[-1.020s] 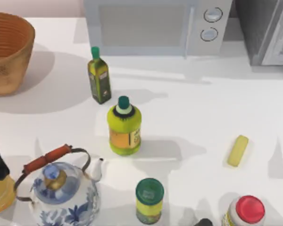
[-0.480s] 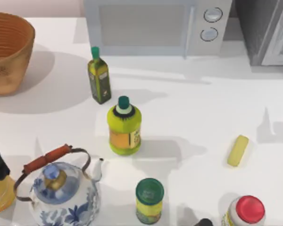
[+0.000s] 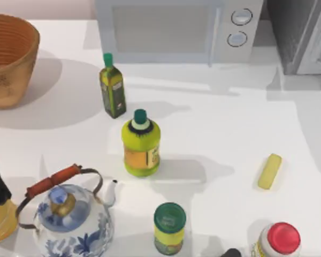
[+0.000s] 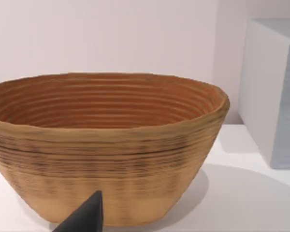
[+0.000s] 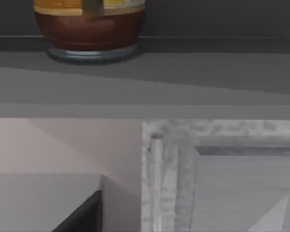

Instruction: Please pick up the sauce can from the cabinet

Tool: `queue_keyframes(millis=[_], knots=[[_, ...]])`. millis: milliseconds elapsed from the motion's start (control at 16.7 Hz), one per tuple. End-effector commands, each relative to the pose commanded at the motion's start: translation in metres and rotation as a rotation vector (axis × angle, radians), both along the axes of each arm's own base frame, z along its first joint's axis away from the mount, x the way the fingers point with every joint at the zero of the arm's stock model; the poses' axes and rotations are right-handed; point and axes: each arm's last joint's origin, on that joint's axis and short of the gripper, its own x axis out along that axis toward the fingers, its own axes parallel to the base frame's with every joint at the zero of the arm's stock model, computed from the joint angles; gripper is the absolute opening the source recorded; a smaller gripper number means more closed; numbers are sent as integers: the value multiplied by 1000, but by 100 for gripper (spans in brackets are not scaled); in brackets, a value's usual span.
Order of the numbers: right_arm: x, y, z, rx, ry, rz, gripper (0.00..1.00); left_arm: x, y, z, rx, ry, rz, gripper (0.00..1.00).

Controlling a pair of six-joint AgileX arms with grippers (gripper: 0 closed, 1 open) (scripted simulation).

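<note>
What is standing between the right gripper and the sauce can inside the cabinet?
Nothing visible. In the right wrist view the sauce can stands on the cabinet's dark shelf, open toward the camera. The pale door hangs lower, beside the path. The right gripper's finger is apart from the can.

The microwave (image 3: 176, 29) sits at top centre, the cabinet (image 3: 299, 35) in the upper right corner, the basket (image 3: 10, 59) at upper left. Two bottles (image 3: 141, 143) stand mid-frame, the kettle (image 3: 69, 214) lower left. On the cabinet's shelf stands what may be the can (image 5: 89, 29).
</note>
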Motion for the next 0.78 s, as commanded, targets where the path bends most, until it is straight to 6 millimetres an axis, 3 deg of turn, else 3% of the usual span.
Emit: queue_keyframes(millis=[180,360,780], knots=[[28,10,35,2,-14,1,100,0,0,0,0,0,0,100],[49,17,55,4,-23,3,100,0,0,0,0,0,0,100],[56,19,61,6,-28,0,100,0,0,0,0,0,0,100]])
